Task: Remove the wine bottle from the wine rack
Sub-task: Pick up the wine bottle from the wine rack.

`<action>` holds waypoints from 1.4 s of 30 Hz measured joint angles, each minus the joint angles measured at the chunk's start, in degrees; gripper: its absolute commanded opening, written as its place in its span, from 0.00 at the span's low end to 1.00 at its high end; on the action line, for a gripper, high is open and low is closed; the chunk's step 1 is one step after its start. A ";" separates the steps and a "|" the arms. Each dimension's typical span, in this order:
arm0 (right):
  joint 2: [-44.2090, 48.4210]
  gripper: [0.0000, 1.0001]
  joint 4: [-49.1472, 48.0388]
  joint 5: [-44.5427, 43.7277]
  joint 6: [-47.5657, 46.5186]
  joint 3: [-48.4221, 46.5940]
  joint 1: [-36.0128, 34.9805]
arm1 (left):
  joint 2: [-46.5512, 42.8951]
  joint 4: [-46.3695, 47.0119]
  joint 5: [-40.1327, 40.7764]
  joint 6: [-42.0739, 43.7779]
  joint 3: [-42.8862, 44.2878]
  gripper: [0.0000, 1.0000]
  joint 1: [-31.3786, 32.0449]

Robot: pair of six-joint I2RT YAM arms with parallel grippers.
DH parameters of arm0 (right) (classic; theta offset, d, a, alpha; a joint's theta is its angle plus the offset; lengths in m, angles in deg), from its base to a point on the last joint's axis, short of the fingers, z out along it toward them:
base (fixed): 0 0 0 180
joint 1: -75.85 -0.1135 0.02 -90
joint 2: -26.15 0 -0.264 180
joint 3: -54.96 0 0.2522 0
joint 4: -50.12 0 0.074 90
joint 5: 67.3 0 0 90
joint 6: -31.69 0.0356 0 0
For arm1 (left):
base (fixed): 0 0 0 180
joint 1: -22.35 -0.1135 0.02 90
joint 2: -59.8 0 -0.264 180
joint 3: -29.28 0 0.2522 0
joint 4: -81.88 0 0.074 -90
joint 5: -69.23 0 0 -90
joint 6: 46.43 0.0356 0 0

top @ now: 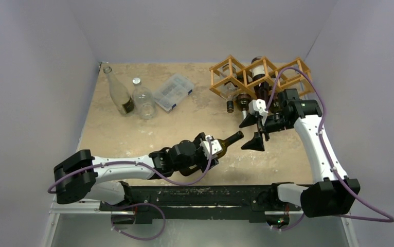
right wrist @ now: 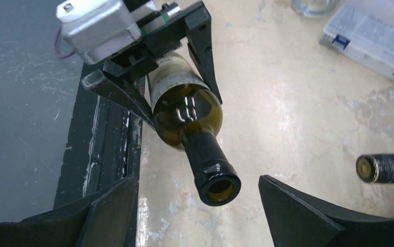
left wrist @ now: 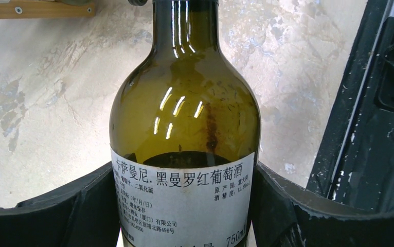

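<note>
While our left gripper (top: 210, 148) clamps the wine bottle (top: 227, 140) by its body, well clear of the wine rack (top: 246, 69), our right gripper (top: 251, 131) hangs wide open and empty between bottle and rack; we judge the removal done, only handing it to the right gripper left

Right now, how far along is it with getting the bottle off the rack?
Done: one green bottle is out of the rack, held over the table. In hand: the left gripper is clamped on its labelled body; the right gripper stands open by its mouth, not touching. Left: probably handing it to the right gripper. Other bottles lie in the rack.
</note>
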 measured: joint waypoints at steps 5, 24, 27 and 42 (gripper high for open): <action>1.27 0.92 0.50 2.27 -3.28 0.00 -0.98 | -1.51 3.63 -1.18 -1.97 -2.62 0.00 0.00; -1.86 0.53 0.48 4.11 -4.22 0.00 -5.18 | -2.23 9.94 -2.93 -3.41 -4.37 0.00 0.00; -1.86 0.38 0.26 4.13 -4.00 0.00 -5.18 | -2.23 10.71 -3.48 -3.67 -4.72 0.00 0.00; -1.86 0.00 0.83 2.95 -0.61 -1.16 -5.51 | -0.98 12.79 -5.29 -5.05 -5.16 0.31 0.09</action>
